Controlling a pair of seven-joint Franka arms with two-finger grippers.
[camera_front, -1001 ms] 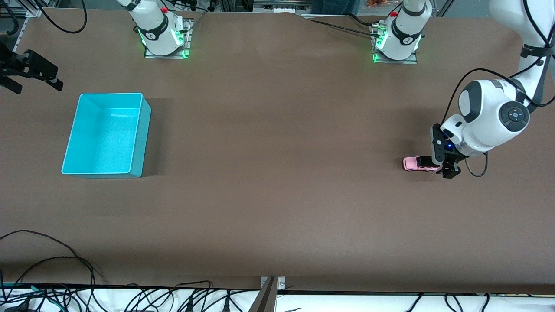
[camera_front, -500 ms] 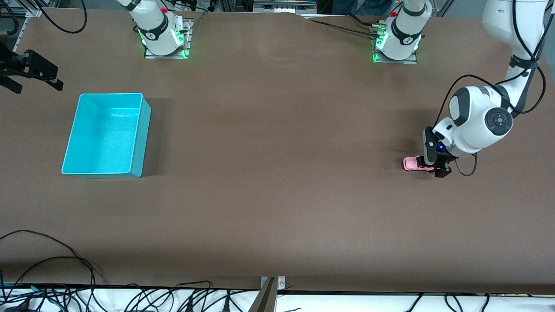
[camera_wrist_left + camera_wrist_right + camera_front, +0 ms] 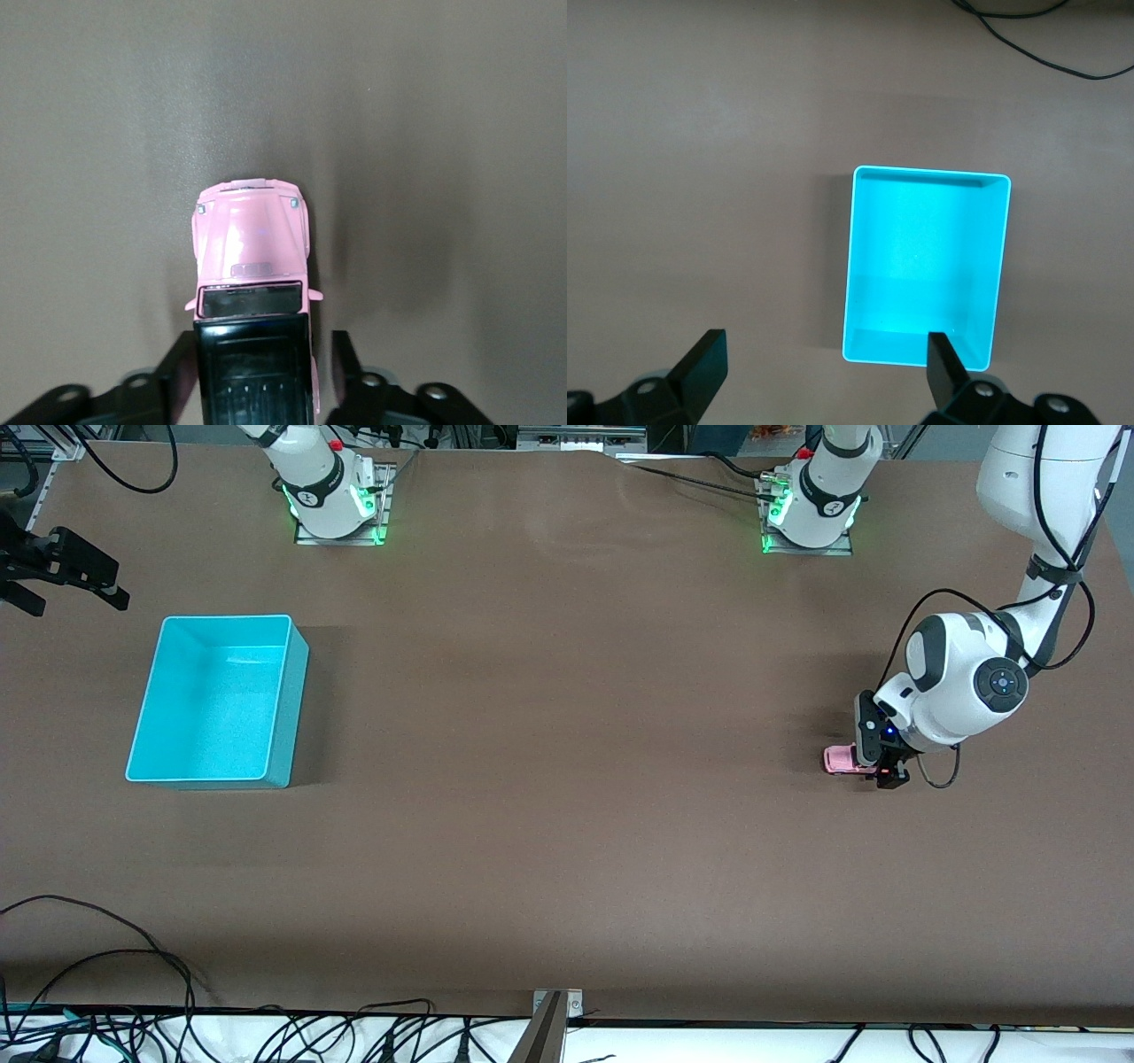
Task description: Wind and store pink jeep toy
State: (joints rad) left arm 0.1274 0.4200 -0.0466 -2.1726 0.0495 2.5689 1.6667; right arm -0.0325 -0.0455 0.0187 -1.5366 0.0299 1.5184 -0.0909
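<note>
The pink jeep toy stands on its wheels on the brown table toward the left arm's end, its black roof showing in the left wrist view. My left gripper is down at the table, its fingers straddling the jeep's rear half. One finger lies against the jeep's side. A thin gap separates the other finger from the jeep, so the jaws are open. My right gripper waits open in the air by the turquoise bin, nothing between its fingers.
The turquoise bin sits empty toward the right arm's end of the table and also shows in the right wrist view. Cables lie along the table edge nearest the front camera.
The left gripper has slid farther along the jeep toward its front and its fingers have narrowed around it. The jeep and the right arm have not moved.
</note>
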